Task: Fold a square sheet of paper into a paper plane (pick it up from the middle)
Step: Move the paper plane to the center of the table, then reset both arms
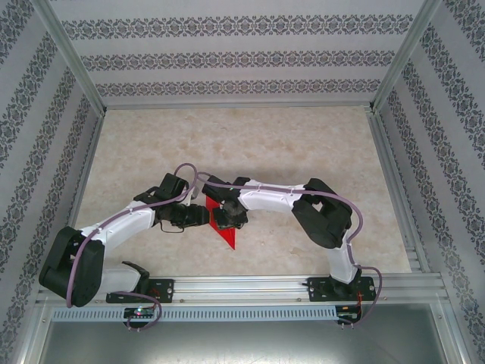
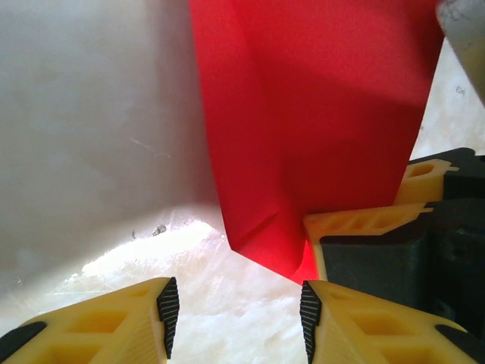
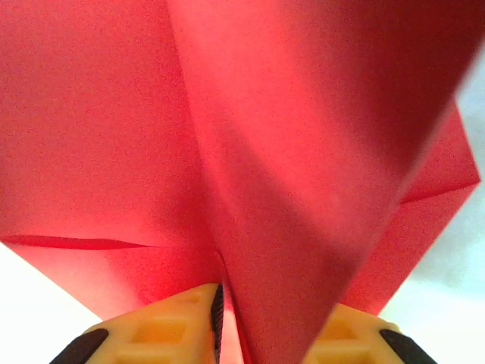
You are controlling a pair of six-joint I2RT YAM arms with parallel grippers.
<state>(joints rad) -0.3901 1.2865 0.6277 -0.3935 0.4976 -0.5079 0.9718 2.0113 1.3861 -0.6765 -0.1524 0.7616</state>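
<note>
Fig. 1. From my remote station I see a pale, marbled tabletop [image 1: 303,144] enclosed on three sides by walls [image 1: 235,57] papered in white with bands of dark floral pattern. Aluminium posts [image 1: 72,57] rise from the far corners. A slotted aluminium rail [image 1: 242,287] runs along the near edge. Light falls soft and even.

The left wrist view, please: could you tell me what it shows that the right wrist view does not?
Left wrist: bare table, the left jaws apart with nothing between them, and the right jaws at the lower edge of the square sheet of paper. Right wrist: a fold of it running down between the right jaws. Both: that creased red sheet.
</note>
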